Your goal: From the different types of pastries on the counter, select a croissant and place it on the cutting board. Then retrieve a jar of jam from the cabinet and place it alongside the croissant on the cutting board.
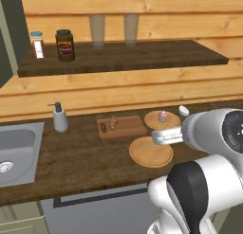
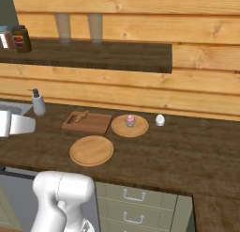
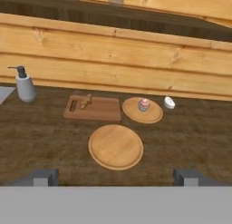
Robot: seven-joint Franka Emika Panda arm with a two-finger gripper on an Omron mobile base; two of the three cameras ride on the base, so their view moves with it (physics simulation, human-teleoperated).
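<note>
Sink (image 1: 19,152) cut off by left edge.

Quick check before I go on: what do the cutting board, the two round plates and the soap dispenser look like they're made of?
Cutting board: reddish-brown wood, matte, faint grain showing. Both plates, near and far: pale wood, smooth, with a raised rim; the far one holds the cupcake. Soap dispenser: plain matte grey body, perhaps ceramic or plastic, with a dark pump; the render leaves that open.
</note>
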